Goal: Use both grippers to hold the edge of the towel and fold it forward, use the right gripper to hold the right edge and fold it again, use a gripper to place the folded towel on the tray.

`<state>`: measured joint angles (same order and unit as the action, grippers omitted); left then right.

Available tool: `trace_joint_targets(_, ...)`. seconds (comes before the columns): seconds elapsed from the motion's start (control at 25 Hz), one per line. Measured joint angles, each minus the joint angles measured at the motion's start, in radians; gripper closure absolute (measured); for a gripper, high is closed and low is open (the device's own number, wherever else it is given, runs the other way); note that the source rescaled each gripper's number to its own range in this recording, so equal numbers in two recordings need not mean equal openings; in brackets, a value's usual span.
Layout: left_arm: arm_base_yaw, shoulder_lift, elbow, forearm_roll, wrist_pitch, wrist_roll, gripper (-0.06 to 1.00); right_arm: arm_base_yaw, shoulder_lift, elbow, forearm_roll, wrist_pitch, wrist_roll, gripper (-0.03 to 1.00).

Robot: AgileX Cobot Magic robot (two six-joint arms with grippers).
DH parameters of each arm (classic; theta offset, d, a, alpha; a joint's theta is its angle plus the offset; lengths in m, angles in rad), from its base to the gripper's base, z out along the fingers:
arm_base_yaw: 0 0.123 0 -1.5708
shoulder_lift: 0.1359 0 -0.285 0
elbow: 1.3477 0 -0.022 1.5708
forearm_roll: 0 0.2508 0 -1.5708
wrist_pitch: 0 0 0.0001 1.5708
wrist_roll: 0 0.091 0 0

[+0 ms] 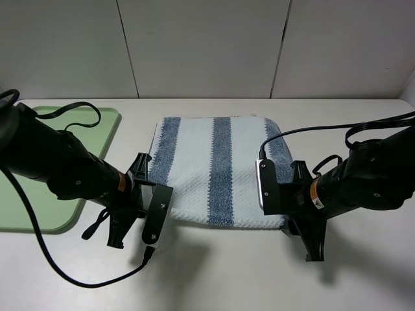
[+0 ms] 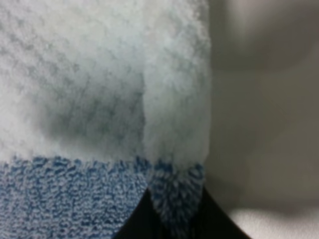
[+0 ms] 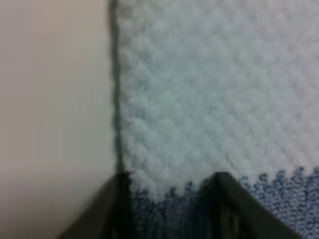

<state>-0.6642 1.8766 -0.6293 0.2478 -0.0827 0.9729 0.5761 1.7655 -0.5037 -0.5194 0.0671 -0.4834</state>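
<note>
The blue-and-white striped towel lies on the table in the middle of the exterior view. My left gripper is at its near left corner. The left wrist view shows that gripper shut on a pinched-up ridge of the towel at a blue stripe. My right gripper is at the near right corner. In the right wrist view its two dark fingers stand apart, with the edge of the towel between them. The light-green tray lies at the far left, partly behind my left arm.
A white table carries everything, and a pale panelled wall runs along its far edge. Black cables trail from both arms, one looping over the table in front of my left arm.
</note>
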Motion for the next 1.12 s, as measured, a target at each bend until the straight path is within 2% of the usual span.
trace_joint_targets(0.2, 0.0, 0.0, 0.0, 0.0, 0.0, 0.0, 0.94, 0.0, 0.001, 0.0, -0.043, 0.019, -0.003, 0.67)
trace_joint_targets(0.36, 0.0, 0.0, 0.0, 0.0, 0.0, 0.0, 0.94, 0.0, 0.005, 0.0, -0.052, 0.037, -0.008, 0.93)
trace_joint_targets(0.4, 0.0, 0.0, 0.0, 0.0, 0.0, 0.0, 0.94, 0.0, 0.005, 0.0, -0.054, 0.037, -0.009, 0.97)
trace_joint_targets(0.88, 0.0, -0.011, 0.0, 0.0, 0.008, 0.0, 0.94, 0.0, 0.005, 0.0, -0.058, 0.038, -0.01, 0.97)
trace_joint_targets(1.12, 0.0, -0.1, 0.015, -0.001, 0.111, 0.0, 0.94, 0.0, -0.01, -0.007, -0.057, 0.054, -0.01, 0.97)
